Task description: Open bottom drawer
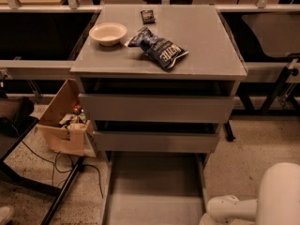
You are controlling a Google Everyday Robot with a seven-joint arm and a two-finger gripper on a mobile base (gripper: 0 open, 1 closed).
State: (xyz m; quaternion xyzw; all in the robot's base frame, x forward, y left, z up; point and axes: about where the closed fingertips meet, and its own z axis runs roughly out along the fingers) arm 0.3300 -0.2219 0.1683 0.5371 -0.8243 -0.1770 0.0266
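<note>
The grey cabinet (159, 46) has three drawers. The bottom drawer (154, 191) stands pulled far out toward me, and its shallow grey box interior shows with nothing in it. Its flat front lies below the frame's lower edge. The two taller drawer fronts above, the top one (157, 108) and the middle one (157, 142), stand slightly ajar. Only my white arm (234, 209) shows, at the bottom right beside the open drawer's right side. My gripper is out of view below the frame.
On the cabinet top lie a cream bowl (108, 33), a blue chip bag (158, 48) and a small dark packet (148, 16). A cardboard box (65, 121) with clutter stands on the floor to the left, with cables and a black frame leg (63, 191).
</note>
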